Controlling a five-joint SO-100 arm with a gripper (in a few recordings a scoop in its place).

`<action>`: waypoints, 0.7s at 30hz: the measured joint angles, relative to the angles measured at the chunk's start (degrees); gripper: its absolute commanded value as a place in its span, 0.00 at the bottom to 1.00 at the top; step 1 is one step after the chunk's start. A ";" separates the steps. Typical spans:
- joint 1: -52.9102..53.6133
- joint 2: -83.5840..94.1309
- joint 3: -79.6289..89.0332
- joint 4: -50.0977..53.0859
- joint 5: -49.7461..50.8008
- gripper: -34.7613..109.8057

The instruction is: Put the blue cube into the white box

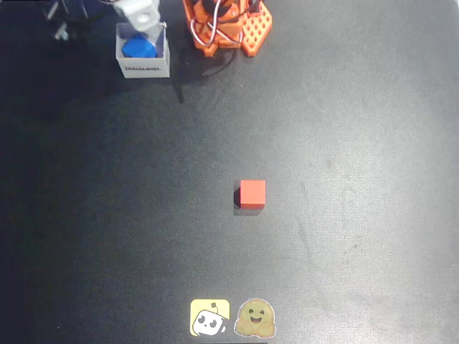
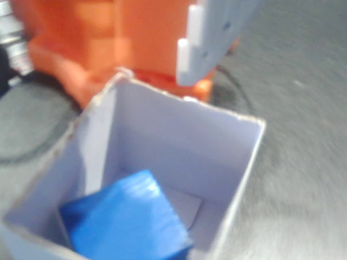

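The blue cube [image 1: 139,47] lies inside the white box [image 1: 143,69] at the top left of the overhead view, and dark print shows on the box's near wall. In the wrist view the blue cube [image 2: 127,222] rests tilted on the floor of the white box [image 2: 238,162], against its near left corner. My gripper [image 1: 141,20] hangs just above the box's far rim and is nearly shut, touching nothing. One white finger [image 2: 209,43] shows above the far wall, well clear of the cube.
A red cube [image 1: 252,193] sits alone mid-table. The orange arm base [image 1: 226,25] stands just right of the box, with cables beside it. Two stickers [image 1: 210,317] [image 1: 256,318] lie at the front edge. The black table [image 1: 358,179] stretches wide to the right.
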 measured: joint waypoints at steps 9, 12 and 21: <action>-27.51 0.62 -5.89 -13.97 -12.48 0.24; -42.28 0.79 -5.89 -19.86 -11.60 0.24; -71.46 9.58 4.48 -32.08 -4.92 0.24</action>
